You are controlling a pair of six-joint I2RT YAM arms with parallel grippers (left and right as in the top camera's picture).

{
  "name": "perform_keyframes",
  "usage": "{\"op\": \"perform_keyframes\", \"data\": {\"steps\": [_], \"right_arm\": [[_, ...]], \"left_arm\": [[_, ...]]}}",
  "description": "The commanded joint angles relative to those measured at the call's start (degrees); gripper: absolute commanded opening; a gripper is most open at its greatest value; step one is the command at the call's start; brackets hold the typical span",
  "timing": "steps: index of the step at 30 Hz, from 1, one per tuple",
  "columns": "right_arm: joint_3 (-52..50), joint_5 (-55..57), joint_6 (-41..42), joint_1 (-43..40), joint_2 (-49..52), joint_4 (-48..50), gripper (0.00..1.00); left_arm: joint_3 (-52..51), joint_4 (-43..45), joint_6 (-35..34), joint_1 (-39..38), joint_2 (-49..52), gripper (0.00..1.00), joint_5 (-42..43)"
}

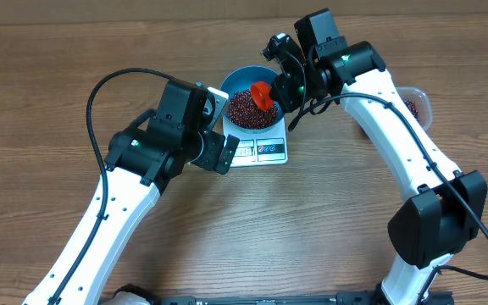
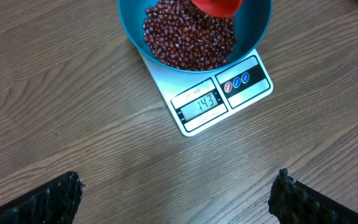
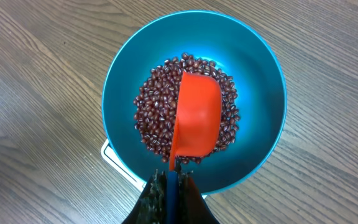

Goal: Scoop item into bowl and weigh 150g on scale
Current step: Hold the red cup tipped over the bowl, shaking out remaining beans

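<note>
Beans (image 3: 151,118) in bowl (image 3: 123,81) on scale (image 2: 253,90), right jaws clamped on scoop (image 3: 197,115) above them, left jaws wide, empty, at bowl's 8 o'clock

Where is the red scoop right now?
Right wrist view: the red scoop is centre frame, held by the right claw just over the beans in the blue bowl on the scale.

Robotics lab bench, by the look. Signs: white left arm (image 1: 100,220) and right arm (image 1: 399,131), loose black cable (image 1: 90,106), a wood-grain counter (image 1: 41,51). Kitchen props only: scale (image 2: 219,102), bowl (image 3: 120,93), scoop, tub, beans (image 2: 185,37).
</note>
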Motion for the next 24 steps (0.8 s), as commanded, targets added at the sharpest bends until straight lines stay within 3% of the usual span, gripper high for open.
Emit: {"op": "perform_keyframes", "data": {"steps": [1,3,5,6,11,24], "right_arm": [[1.95,0.31,1.99,-0.09,-2.27,0.59,0.04],[1.95,-2.75,-0.09,-0.02,-2.29,-0.24,0.04],[1.95,-8.24,-10.34,0.26,-2.29,-2.91,0.04],[1.95,-7.63,-10.49,0.28,-2.29,-3.02,0.04],[1.95,1.07,1.25,0.09,-2.29,0.07,0.04],[1.95,0.74,1.49,0.11,-2.29,0.09,0.04]], "left_arm": [[0.76,0.09,1.09,-0.04,0.46,0.99,-0.20],[0.76,0.09,1.09,-0.04,0.46,1.00,-0.20],[0.76,0.07,1.07,-0.04,0.46,1.00,-0.20],[0.76,0.09,1.07,-0.04,0.46,1.00,-0.20],[0.76,0.09,1.09,-0.04,0.46,0.99,-0.20],[0.76,0.09,1.09,-0.04,0.46,0.99,-0.20]]}}
